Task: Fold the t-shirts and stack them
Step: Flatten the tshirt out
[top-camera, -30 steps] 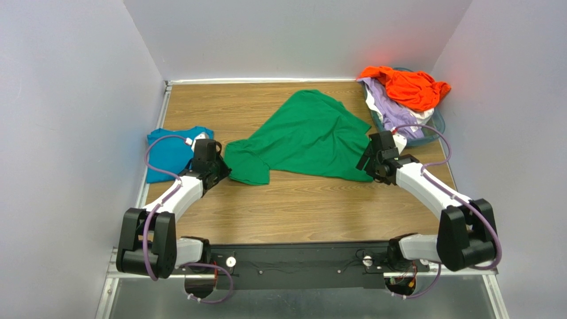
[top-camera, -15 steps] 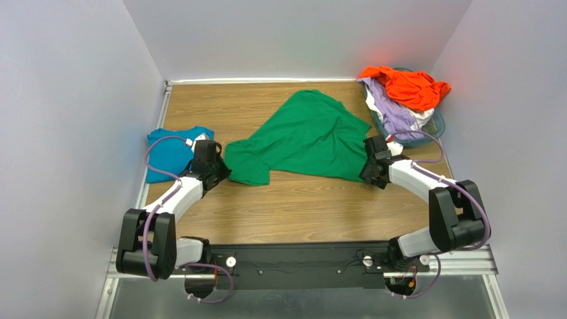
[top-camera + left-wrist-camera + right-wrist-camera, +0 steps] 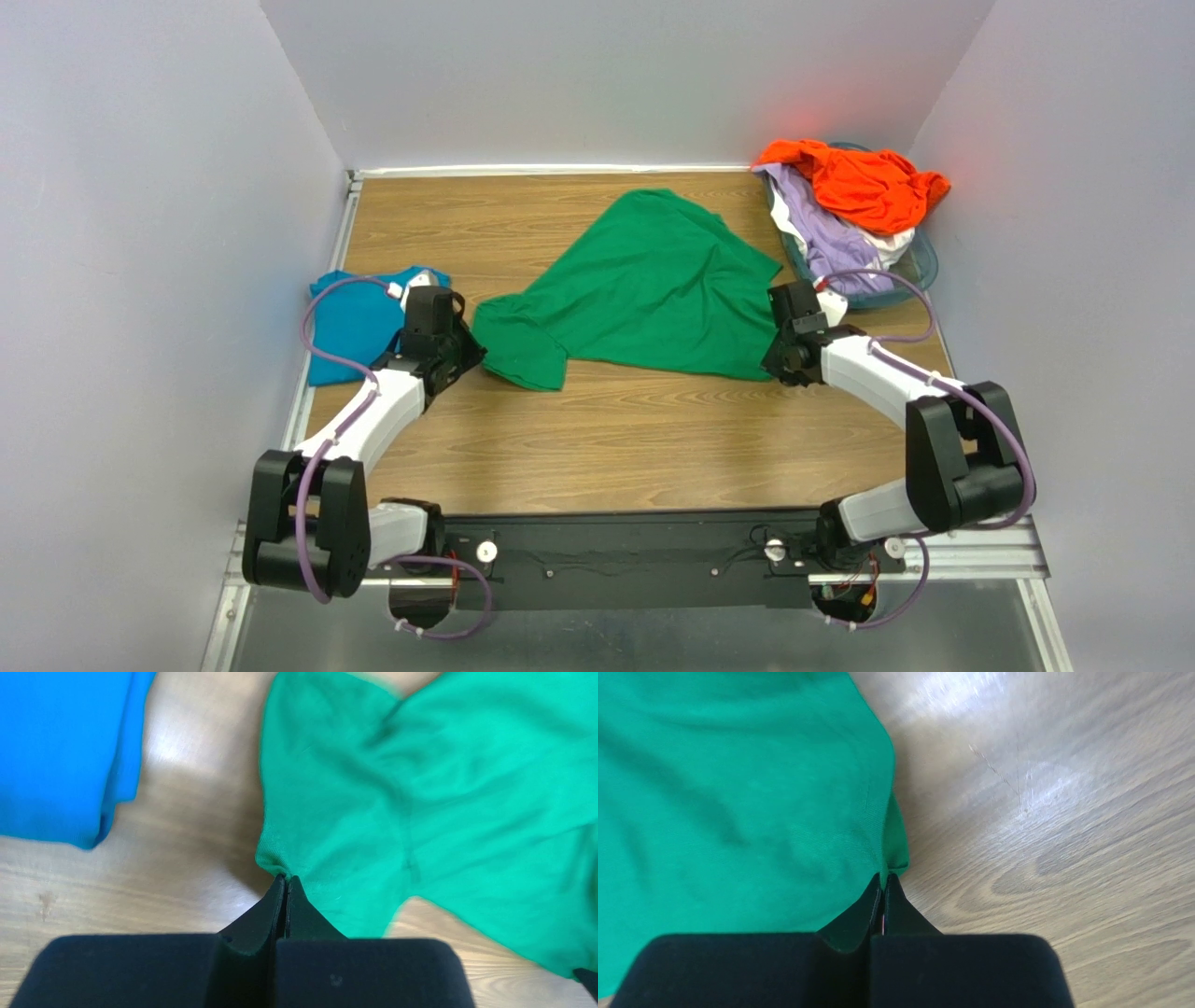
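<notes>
While left claw (image 3: 284, 879) pinches the green t-shirt (image 3: 435, 791), right claw (image 3: 883, 878) clamps its edge.

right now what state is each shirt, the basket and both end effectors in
green t-shirt, unfolded, spread rumpled on the table
teal-blue t-shirt, folded, lying flat
basket, heaped with shirts
orange t-shirt, crumpled on top of the heap
lavender t-shirt, crumpled under the orange one
left end effector, shut on the green t-shirt's edge
right end effector, shut on its opposite edge
</notes>
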Controlling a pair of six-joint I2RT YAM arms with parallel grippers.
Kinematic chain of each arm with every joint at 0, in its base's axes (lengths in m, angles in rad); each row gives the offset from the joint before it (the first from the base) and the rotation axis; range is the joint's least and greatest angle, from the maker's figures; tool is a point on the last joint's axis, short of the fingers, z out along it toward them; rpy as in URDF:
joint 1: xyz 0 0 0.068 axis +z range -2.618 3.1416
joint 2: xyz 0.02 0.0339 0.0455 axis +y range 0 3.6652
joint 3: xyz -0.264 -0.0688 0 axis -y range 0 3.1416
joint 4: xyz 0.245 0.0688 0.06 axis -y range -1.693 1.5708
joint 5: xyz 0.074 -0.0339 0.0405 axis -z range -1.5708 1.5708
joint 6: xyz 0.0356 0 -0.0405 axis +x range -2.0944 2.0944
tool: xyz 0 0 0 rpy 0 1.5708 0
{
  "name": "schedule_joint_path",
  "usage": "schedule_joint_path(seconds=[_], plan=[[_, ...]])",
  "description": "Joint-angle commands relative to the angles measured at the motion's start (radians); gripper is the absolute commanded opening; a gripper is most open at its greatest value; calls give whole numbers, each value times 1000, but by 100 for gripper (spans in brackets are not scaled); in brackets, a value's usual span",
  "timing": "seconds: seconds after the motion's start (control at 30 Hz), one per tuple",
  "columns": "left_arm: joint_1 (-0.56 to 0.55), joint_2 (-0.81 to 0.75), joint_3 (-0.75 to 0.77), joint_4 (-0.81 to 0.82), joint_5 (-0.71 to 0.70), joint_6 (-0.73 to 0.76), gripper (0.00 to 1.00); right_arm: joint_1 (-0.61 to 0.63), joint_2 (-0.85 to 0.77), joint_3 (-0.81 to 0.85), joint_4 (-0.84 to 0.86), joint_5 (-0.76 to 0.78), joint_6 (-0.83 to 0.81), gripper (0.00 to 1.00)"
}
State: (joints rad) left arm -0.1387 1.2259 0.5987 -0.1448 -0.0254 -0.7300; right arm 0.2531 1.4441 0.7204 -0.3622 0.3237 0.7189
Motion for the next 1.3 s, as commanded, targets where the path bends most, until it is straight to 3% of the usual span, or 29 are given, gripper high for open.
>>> schedule_joint_path(seconds=[0.0,0.33,0.63,1.0,1.27], plan=[[1,-68,136,-25,-22,4,0,-6,-121,85,-4,-18,-64,1],[1,-245,488,-111,-106,14,0,-6,-370,352,-81,-121,-173,1],[1,-365,801,-114,-117,57,0,-6,-445,680,-224,-190,-240,1],[1,-460,1174,-122,-68,153,0,-6,-525,1117,-409,-406,-254,1],[1,-523,1365,-113,-80,211,0,-6,-573,1295,-448,-574,-222,1]])
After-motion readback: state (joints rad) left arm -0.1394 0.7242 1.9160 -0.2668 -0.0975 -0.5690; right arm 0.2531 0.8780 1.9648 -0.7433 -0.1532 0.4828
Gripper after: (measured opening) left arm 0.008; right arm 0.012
